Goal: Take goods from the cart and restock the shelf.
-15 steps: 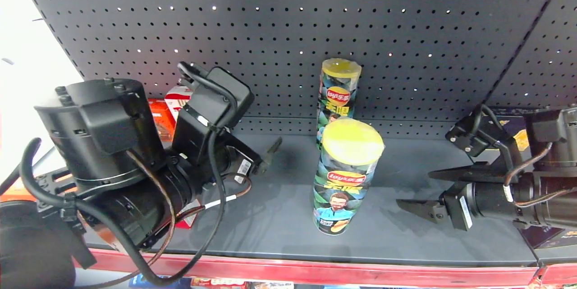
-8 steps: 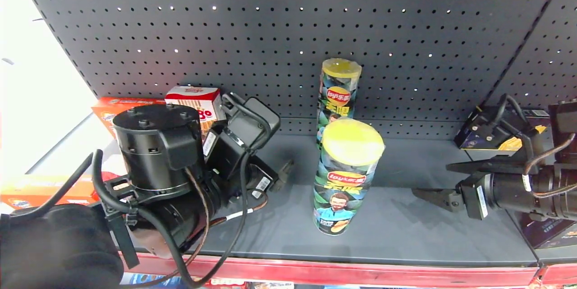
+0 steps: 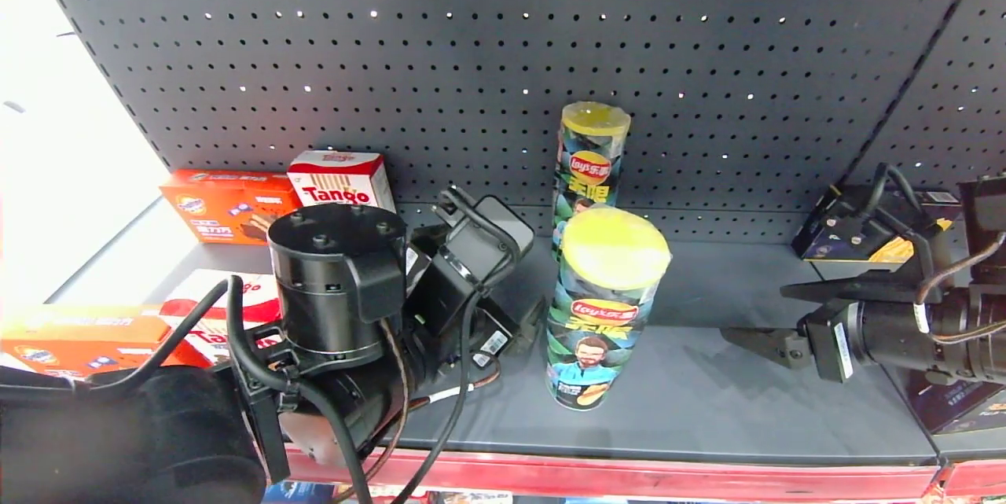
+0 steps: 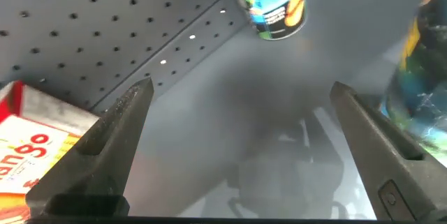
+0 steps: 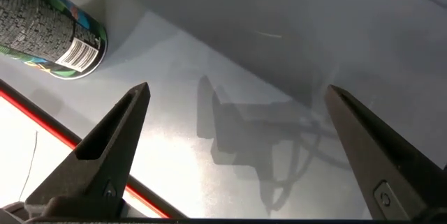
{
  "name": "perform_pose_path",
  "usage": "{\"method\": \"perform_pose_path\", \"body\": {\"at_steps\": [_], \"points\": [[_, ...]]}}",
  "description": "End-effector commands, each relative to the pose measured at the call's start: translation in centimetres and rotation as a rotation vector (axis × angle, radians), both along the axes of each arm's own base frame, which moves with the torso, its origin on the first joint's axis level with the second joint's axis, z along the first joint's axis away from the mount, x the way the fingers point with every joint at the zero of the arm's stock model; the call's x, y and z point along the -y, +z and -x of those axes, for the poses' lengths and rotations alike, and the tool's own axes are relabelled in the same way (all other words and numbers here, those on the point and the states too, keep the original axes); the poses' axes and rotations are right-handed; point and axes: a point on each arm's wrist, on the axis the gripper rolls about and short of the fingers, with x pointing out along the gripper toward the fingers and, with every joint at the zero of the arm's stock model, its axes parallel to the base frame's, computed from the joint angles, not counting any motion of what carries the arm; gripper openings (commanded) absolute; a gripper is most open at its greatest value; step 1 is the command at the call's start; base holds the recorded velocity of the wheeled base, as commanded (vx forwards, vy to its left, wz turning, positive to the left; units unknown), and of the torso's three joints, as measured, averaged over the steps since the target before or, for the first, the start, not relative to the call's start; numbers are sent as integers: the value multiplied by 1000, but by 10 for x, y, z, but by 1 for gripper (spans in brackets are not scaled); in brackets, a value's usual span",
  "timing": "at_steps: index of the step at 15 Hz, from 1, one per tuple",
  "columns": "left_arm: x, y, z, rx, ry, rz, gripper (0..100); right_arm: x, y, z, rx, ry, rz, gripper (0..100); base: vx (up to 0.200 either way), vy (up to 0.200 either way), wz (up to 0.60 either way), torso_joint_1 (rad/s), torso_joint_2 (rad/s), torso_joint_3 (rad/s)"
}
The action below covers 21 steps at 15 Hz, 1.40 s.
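Left gripper (image 4: 241,88) low over shelf (image 3: 707,410), just left of front chip can (image 3: 601,307), jaws wide, empty. Right gripper (image 3: 754,314) tilted downward, right of the can and apart from it, also wide, empty.

Shop: shelf (image 3: 707,402) with pegboard back (image 3: 503,56), red edge strip (image 3: 629,477), stocked chip cans (image 3: 601,315), biscuit boxes (image 3: 228,204).

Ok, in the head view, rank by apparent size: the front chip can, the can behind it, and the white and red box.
1. Front can: largest, though it also stands nearest the camera.
2-3. Rear can and white and red box: close in apparent size, both partly hidden, so not ranked.
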Motion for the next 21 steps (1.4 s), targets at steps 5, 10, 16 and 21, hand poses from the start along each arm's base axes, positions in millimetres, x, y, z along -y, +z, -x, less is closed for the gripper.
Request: {"method": "perform_pose_path", "body": {"at_steps": [5,10,16,21], "points": [[9,-4,2,-7,-26,-7,100,0,-1,1,-2,1,1,100,0,0,0,0,0,0],[12,-4,1,-7,-29,-7,100,0,-1,1,-3,1,2,100,0,0,0,0,0,0],[3,-15,5,-31,-15,-30,100,0,-3,2,-11,4,7,100,0,0,0,0,0,0],[2,-14,10,-25,-23,-27,100,2,-6,7,-17,7,8,100,0,0,0,0,0,0]]}}
